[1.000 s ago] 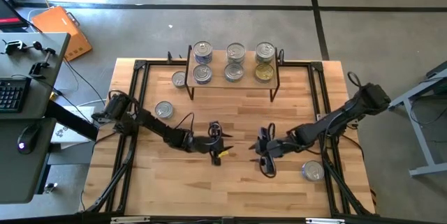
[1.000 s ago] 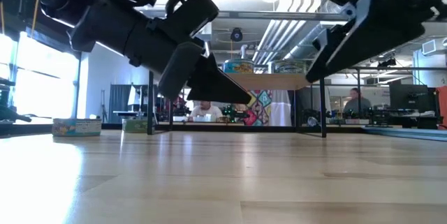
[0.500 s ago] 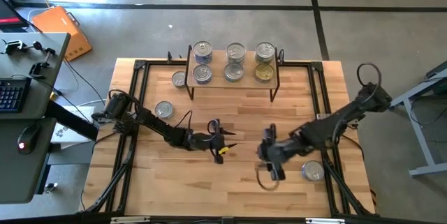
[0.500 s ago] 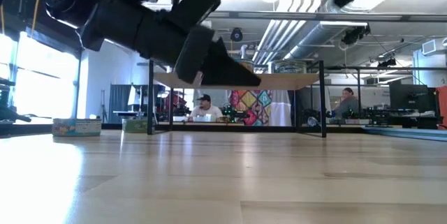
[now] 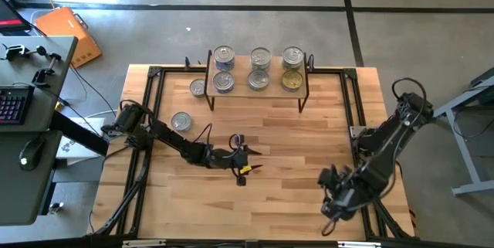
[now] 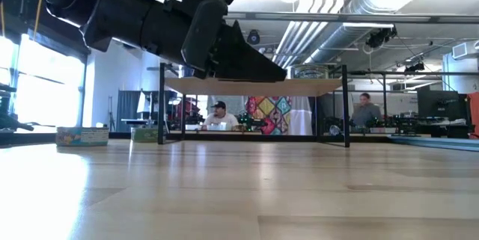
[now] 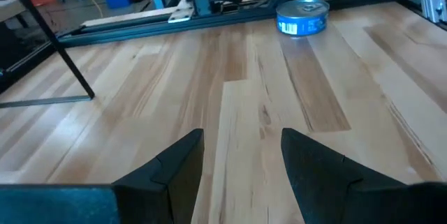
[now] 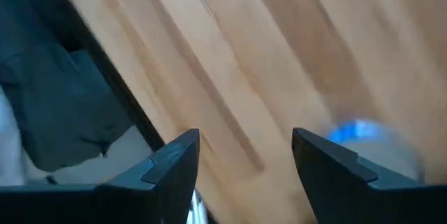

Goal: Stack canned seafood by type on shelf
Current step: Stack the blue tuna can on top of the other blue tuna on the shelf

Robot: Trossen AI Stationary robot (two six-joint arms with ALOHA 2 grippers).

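In the right wrist view a tin shows only as a blurred blue and silver patch past the right gripper, and in the high view this tin is hidden under the right arm near the front right corner of the bench. Six tins lie flat, lids up, in two rows of three on the shelf at the far edge, one tin sits just beside the shelf's left legs, and another lies near the left edge. The left gripper hovers over the middle of the bench with its fingers spread and holding nothing; the right gripper's fingers are also spread and empty.
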